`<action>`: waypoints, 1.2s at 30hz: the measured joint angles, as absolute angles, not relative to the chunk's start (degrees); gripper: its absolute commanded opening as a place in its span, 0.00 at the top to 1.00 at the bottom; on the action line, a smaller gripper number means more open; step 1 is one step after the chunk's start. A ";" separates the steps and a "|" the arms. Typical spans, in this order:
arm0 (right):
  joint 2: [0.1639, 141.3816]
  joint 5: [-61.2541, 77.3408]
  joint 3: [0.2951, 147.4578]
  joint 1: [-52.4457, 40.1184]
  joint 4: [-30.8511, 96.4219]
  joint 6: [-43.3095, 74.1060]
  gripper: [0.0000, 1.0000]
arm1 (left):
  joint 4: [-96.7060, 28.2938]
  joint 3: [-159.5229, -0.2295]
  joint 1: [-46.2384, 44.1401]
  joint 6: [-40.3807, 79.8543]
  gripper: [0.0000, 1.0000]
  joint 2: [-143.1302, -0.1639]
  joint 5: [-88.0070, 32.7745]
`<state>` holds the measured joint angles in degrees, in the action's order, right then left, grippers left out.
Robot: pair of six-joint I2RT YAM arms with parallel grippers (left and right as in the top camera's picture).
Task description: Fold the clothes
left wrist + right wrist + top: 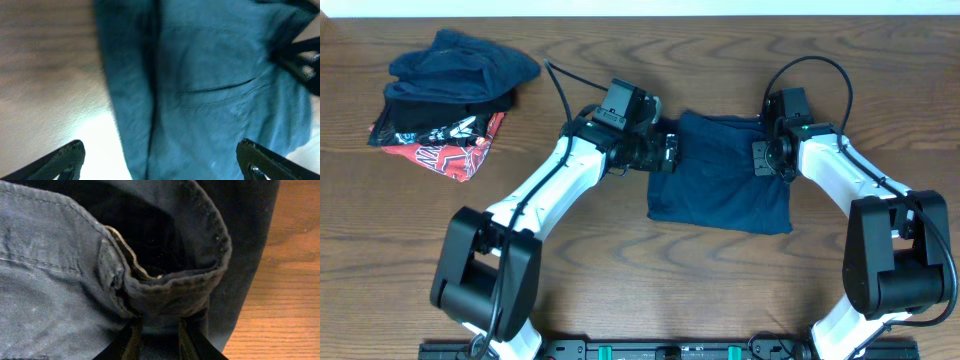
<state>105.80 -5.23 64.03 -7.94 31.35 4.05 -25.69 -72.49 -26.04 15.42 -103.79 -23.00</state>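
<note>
The dark navy clothes (720,180) lie folded into a rough rectangle at the table's middle. My left gripper (671,150) is open at its left edge; in the left wrist view its fingers (160,162) straddle the fabric edge (210,90), where a pocket seam shows. My right gripper (761,158) is at the right upper edge, shut on the waistband; the right wrist view shows the fingers (157,335) pinching the bunched hem (170,280).
A pile of other garments (450,85), dark blue on top and red-printed below, sits at the back left. The table is brown wood (620,280). Arm bases stand at the front edge.
</note>
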 measured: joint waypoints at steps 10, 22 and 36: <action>105.80 -5.21 64.07 -7.94 31.73 4.03 0.74 | -14.68 -72.44 -26.09 16.60 0.02 -114.06 -26.96; 105.80 -5.23 64.14 -7.94 32.05 4.03 0.74 | -6.13 -72.44 -26.94 18.87 0.02 -117.49 -32.03; 105.80 -5.23 64.34 -7.94 32.77 4.03 0.74 | -5.23 -72.44 -20.75 19.31 0.02 -117.19 -32.03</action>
<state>105.80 -5.23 64.34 -7.94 32.77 4.03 -5.23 -72.44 -20.75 19.31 -117.19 -32.03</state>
